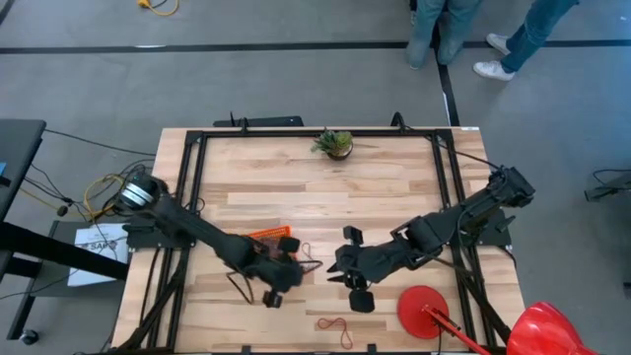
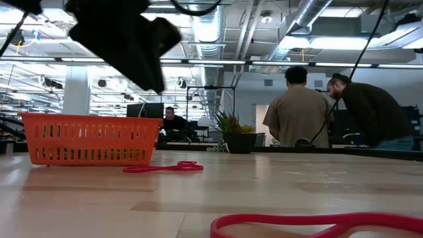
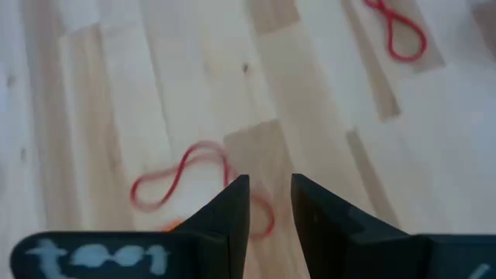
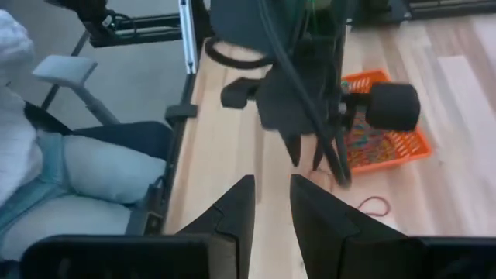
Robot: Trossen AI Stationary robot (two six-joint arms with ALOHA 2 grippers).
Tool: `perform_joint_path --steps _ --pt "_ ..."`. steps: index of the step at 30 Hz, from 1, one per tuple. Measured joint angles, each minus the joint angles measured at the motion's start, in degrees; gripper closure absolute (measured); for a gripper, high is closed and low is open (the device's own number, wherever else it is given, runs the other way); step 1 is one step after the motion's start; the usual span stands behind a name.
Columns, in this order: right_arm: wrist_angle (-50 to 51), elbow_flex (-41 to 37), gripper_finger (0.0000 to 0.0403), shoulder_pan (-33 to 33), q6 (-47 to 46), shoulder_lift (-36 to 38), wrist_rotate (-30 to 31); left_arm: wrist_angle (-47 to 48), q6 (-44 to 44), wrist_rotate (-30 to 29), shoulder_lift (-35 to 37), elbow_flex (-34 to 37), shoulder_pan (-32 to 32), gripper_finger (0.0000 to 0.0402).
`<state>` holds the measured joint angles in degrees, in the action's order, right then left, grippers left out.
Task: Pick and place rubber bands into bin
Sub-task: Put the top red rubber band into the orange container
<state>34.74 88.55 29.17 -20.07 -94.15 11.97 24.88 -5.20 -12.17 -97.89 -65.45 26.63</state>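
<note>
The orange bin (image 1: 266, 236) stands left of the table's middle, half under my left arm; coloured rubber bands (image 4: 370, 142) lie in it. One red rubber band (image 3: 186, 180) lies on the wood just right of the bin, also seen as a flat loop (image 2: 162, 167). Another red rubber band (image 1: 333, 323) lies near the front edge. My left gripper (image 3: 270, 203) hovers over the first band, slanting down, open, with nothing between its fingers. My right gripper (image 4: 271, 209) hangs higher to the right (image 1: 340, 274), open and empty, facing the left gripper and the bin.
A flat red round disc (image 1: 424, 311) lies at the front right, with a red object (image 1: 547, 330) past the table's corner. A small potted plant (image 1: 335, 144) stands at the far edge. Black frame rails (image 1: 192, 187) run along the sides. People stand beyond the table (image 2: 301, 109).
</note>
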Motion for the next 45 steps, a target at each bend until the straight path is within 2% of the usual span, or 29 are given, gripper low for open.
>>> perform_joint_path --steps 8,13,17,21,28,35,37,41,45 --pt "0.0 0.0 0.0324 0.0 -2.7 -0.1 0.0 -0.2 2.3 1.0 -11.5 -6.8 -0.1 0.0315" --pt "-0.4 0.0 0.0324 0.1 -6.0 -0.1 0.0 0.2 -0.9 1.0 -16.9 -8.9 -0.8 0.0315" --pt "-0.7 0.0 0.0324 0.1 -6.1 -0.1 0.0 0.0 -5.7 -1.3 -17.3 -9.9 -2.4 0.0315" --pt "-0.7 0.0 0.0324 0.1 -6.1 -0.1 0.0 1.8 -6.5 -2.2 -17.1 -9.9 -4.4 0.0315" --pt "-0.8 0.0 0.0324 0.0 -6.0 -0.1 0.0 3.7 -9.0 0.3 -19.0 -10.1 -7.7 0.0315" --pt "-0.7 0.0 0.0324 0.0 -6.0 -0.1 -0.1 3.7 -8.3 2.8 -19.0 -9.5 -8.5 0.0318" --pt "-0.7 0.0 0.0324 0.0 -6.0 -0.1 -0.1 3.8 -7.3 4.1 -19.0 -9.5 -8.5 0.0332" --pt "-0.7 0.0 0.0324 0.0 -6.0 -0.1 -0.1 3.9 -5.0 7.2 -19.1 -9.5 -8.5 0.0389" --pt "-0.7 0.0 0.0324 0.0 -5.9 -0.1 -0.1 5.2 -2.8 8.8 -19.0 -10.1 -8.6 0.0398"
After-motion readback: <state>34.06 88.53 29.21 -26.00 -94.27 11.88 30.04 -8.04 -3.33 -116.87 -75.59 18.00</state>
